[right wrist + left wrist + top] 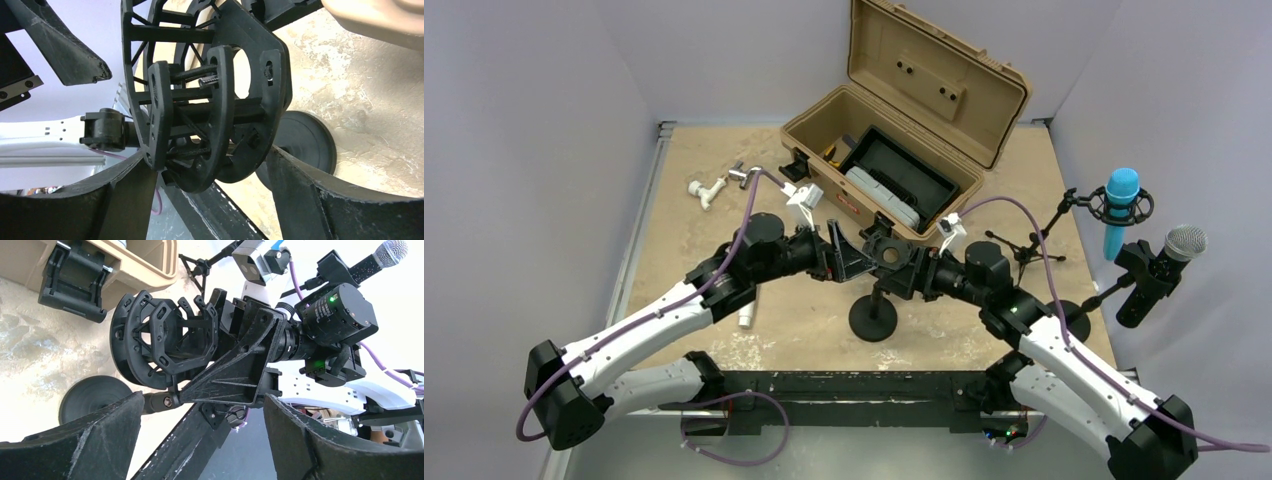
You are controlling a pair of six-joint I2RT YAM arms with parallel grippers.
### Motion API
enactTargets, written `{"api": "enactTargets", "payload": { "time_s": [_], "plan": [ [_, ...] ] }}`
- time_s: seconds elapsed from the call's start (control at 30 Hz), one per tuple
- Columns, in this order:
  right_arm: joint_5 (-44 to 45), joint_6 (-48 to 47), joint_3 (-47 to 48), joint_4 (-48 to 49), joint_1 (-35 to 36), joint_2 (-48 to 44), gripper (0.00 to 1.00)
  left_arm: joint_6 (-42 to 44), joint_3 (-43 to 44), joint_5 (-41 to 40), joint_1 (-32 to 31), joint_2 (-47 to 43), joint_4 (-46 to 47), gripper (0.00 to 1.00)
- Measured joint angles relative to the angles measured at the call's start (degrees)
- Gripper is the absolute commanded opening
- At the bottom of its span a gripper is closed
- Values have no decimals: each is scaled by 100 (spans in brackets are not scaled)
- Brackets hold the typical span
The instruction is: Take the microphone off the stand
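Note:
A black stand with a round base [873,318] is at mid-table, topped by a cage-like shock mount [889,255]. I see no microphone inside that cage [165,340]. My right gripper [894,264] is shut on the shock mount [210,100], one finger on each side. My left gripper [856,258] is open just left of it, with nothing between its fingers [100,435]. At the far right, a black microphone with a silver grille [1169,262] is clamped on another stand. A blue microphone [1120,205] hangs in a tripod's mount.
An open tan toolbox [824,120] with a black tray stands at the back centre. White pipe fittings [707,190] lie at the back left, and a small white piece [746,315] is under the left arm. A black rail [844,385] runs along the near edge.

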Motion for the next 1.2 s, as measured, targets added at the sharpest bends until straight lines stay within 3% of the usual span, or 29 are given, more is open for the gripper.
{"api": "enactTargets", "payload": {
  "time_s": [0.2, 0.37, 0.53, 0.7, 0.77, 0.93, 1.1, 1.2],
  "plan": [
    [-120, -50, 7, 107, 2, 37, 89, -81, -22, 44, 0, 116, 59, 87],
    [-151, -422, 426, -369, -4, 20, 98, -68, -22, 44, 0, 144, 55, 88],
    [129, -520, 901, -516, -4, -157, 99, -55, -22, 24, 0, 269, 0, 84],
    [627, -498, 955, -649, -11, -673, 98, -68, -81, 11, 0, 269, 26, 68],
    [940, -492, 1051, -748, -11, -885, 97, -70, -227, 24, 0, 267, 146, 65],
    [1762, -535, 1574, -828, -15, -1222, 97, 173, -815, -140, -323, 192, 444, 79],
    [2288, -708, 1950, -741, -22, -1458, 96, 852, -1187, -1032, -1416, 57, 745, 78],
    [2428, -793, 2031, -625, -22, -1480, 96, 1255, -1456, -1482, -1622, 328, 1379, 77]
  ]
}}
